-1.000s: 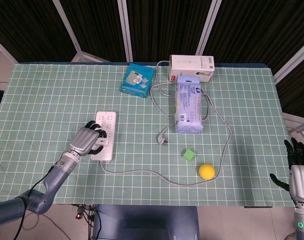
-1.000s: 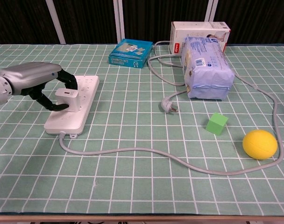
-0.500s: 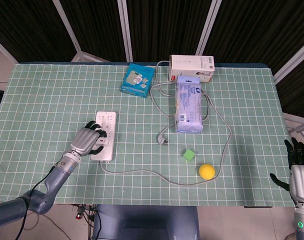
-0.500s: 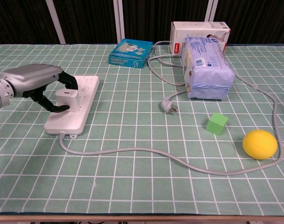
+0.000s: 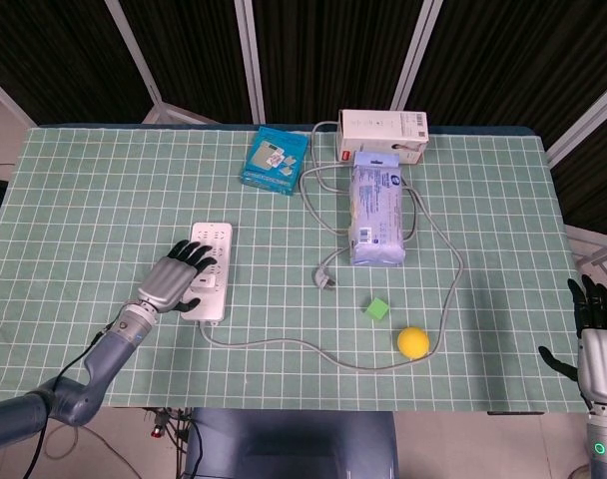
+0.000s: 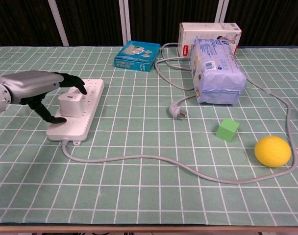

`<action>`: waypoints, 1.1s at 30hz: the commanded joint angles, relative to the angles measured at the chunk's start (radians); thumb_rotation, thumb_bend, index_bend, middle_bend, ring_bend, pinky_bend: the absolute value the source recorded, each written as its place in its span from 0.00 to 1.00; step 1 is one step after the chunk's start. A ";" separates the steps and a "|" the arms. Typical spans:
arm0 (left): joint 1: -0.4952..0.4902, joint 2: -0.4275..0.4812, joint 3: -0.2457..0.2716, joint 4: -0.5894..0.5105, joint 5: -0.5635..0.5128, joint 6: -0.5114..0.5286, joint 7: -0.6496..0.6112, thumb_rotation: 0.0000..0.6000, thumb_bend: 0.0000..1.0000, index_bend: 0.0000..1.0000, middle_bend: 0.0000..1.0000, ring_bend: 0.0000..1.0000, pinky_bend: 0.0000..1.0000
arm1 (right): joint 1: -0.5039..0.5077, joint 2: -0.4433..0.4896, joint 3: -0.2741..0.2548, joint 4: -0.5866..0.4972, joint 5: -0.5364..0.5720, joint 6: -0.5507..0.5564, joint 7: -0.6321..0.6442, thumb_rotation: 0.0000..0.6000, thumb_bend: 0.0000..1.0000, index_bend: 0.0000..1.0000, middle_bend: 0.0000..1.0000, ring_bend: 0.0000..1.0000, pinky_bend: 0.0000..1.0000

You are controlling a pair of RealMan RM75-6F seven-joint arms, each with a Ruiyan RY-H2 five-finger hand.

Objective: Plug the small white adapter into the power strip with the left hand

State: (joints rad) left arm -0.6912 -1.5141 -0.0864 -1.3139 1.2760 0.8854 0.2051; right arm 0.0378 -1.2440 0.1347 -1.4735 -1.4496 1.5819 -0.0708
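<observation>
Adapter (image 6: 71, 104) stands upright on the near part of the strip (image 6: 88, 105), at the left of the table (image 5: 94, 200). Left hand (image 6: 36, 88) lies over it from the left with fingers spread; fingertips (image 6: 82, 89) are over the strip just beyond the adapter, the thumb touches the strip's near edge, and nothing is gripped. Right hand (image 5: 597, 334) hangs off the table's near right corner, fingers apart and holding nothing. Strip's cord (image 6: 139, 159) runs right to a loose plug (image 6: 178, 112).
</observation>
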 commanded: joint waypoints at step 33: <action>0.050 -0.015 -0.072 -0.090 0.202 0.259 -0.898 1.00 0.87 0.77 0.82 0.67 0.82 | -0.001 -0.004 0.004 -0.011 0.016 -0.005 -0.018 1.00 0.16 0.00 0.00 0.01 0.04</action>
State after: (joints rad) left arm -0.6460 -1.4635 -0.1491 -1.4570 1.4815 1.1408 -0.4412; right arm 0.0372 -1.2475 0.1387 -1.4840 -1.4341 1.5768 -0.0891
